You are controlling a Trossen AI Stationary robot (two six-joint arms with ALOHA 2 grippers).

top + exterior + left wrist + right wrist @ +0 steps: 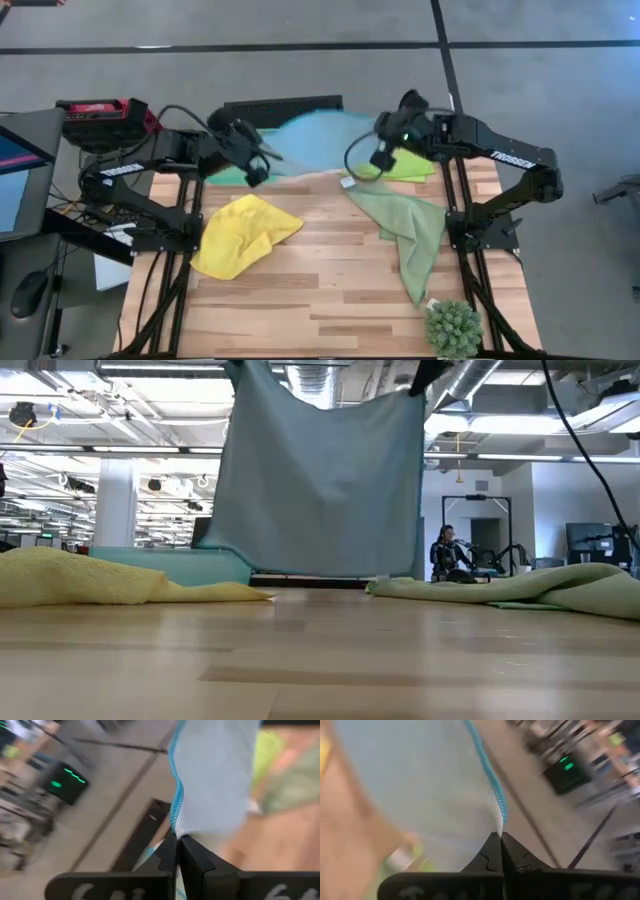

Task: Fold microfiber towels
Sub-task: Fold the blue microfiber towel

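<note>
While the big light blue microfiber towel (325,480) hangs like a curtain over the far end of the pale wooden slatted table (330,290), each top corner is pinched in a clamped pair of fingers — the left gripper (178,842) closed on one stitched edge, the right gripper (500,840) closed on the other — and that is where I'd expect trouble. Both holds look to be only on the very hem, so a tug apart or a quick swing down could pull a corner free and drop the cloth in a heap. Its lower edge hangs close to the rigid teal-green rectangular tray (165,565) at the back, and could catch there as it is laid down. The crumpled yellow microfiber towel (243,235) lies on the left half of the table and the sage green microfiber towel (408,235) sprawls down the right, with the lime green microfiber towel (412,166) partly under the right arm — little bare wood between them, so the blue one may land overlapping a neighbour. The small spiky green plant (454,328) sits at the near right corner, well clear. As for writing, only "TROSSEN" shows in white on the right arm's link; the left arm's white lettering is too small for me to read.
</note>
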